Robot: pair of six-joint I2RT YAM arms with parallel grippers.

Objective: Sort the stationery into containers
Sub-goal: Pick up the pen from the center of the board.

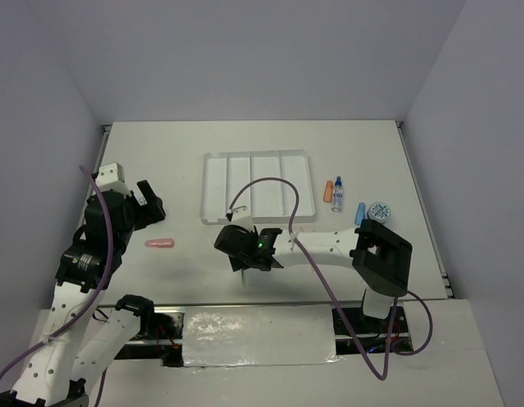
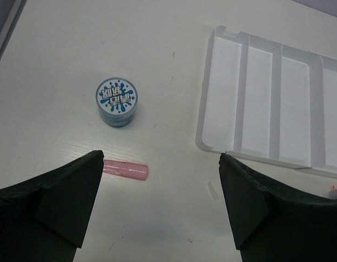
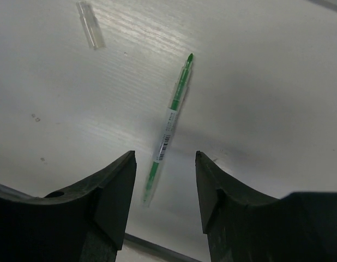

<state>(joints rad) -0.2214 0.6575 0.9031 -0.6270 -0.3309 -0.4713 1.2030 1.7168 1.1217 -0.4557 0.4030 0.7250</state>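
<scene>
While the flat white plastic tray (image 1: 236,182) stands empty, nothing is sorted yet. Right claw (image 3: 164,158), jaws apart, straddles a thin green pen (image 3: 173,112); left claw (image 2: 160,158) hangs open.

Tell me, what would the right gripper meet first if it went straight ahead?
Probably the thin green pen, its near end lying between the fingertips of the right gripper; depth is unclear.

The tray (image 1: 220,186) lies mid-table toward the far side. Just right of it a capsule (image 1: 328,192) and the bottle (image 1: 337,193) lie side by side. Further right and nearer, another capsule (image 1: 360,213) sits beside a roll (image 1: 380,211). Left of the tray, well apart from it, lie a third capsule (image 1: 159,243) and a second roll (image 2: 117,101). The pen (image 3: 168,128) lies before the tray, a small tube (image 3: 90,24) near it.
</scene>
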